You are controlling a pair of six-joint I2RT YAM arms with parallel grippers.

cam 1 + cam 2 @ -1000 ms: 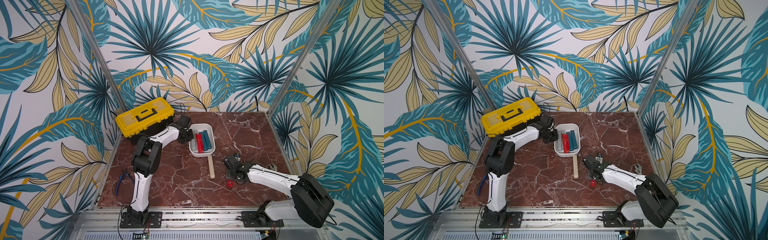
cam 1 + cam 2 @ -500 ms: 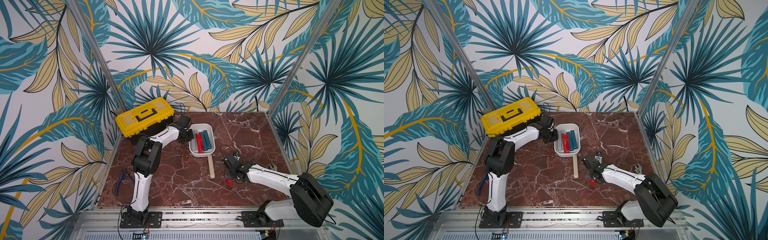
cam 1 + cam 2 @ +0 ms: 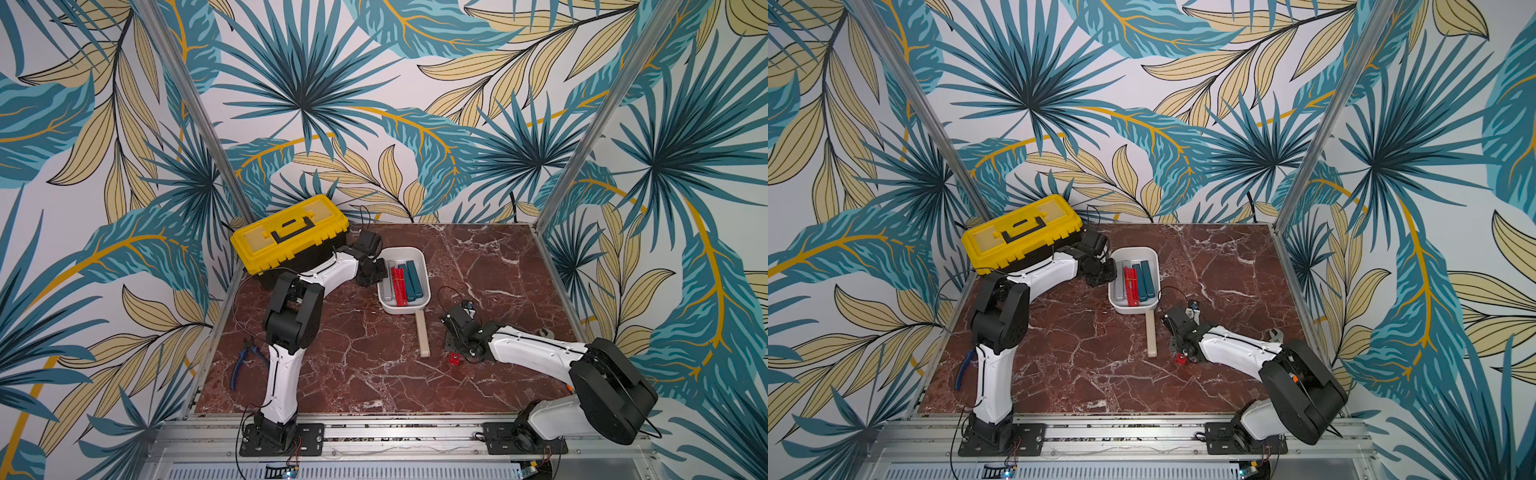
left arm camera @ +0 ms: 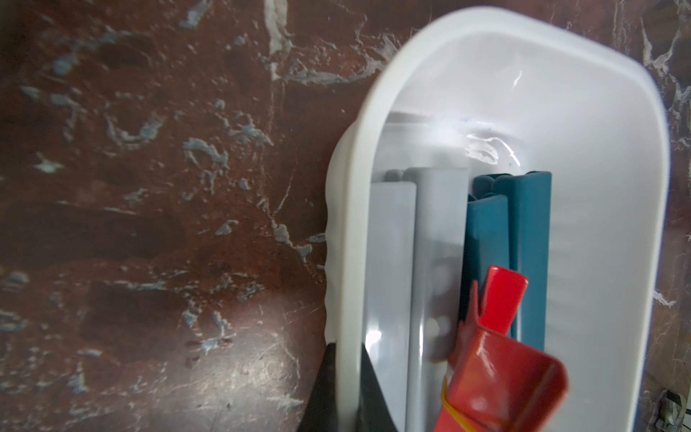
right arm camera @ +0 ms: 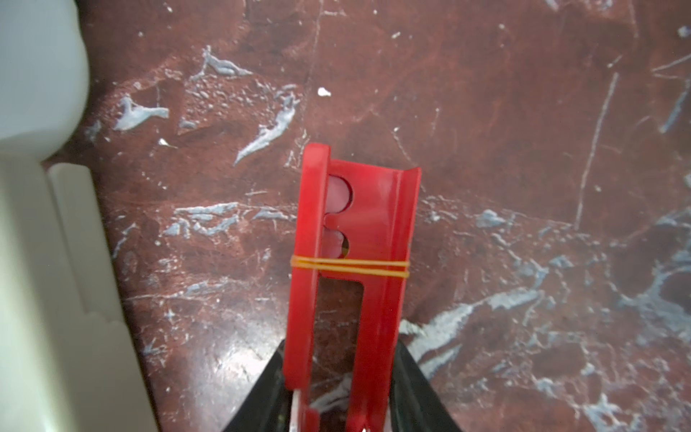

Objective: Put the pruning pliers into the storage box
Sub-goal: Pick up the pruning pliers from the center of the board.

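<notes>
The white storage box (image 3: 422, 266) (image 3: 1156, 266) holds two grey, one red (image 3: 399, 286) and two teal pruning pliers (image 4: 531, 232). My left gripper (image 4: 347, 359) (image 3: 376, 272) is shut on the box's side wall (image 4: 359, 187), one black finger on each side of the rim. My right gripper (image 5: 340, 348) (image 3: 462, 352) is shut on another red pruning pliers (image 5: 351, 232), an open frame bound with a yellow rubber band; its end (image 3: 1180, 359) shows under the wrist in both top views. A beige pruning pliers (image 3: 423, 334) (image 5: 56, 299) lies on the table just in front of the box.
A yellow toolbox (image 3: 291, 232) with a black handle stands at the back left, behind my left arm. Blue-handled cutters (image 3: 245, 361) lie at the table's left edge. A small grey metal tool (image 3: 1275, 333) lies near the right edge. The box's corner (image 5: 37, 74) shows beside the beige bar.
My right gripper, with the red pliers in it, has shifted slightly toward the back of the table. The left arm and the box have not moved.
</notes>
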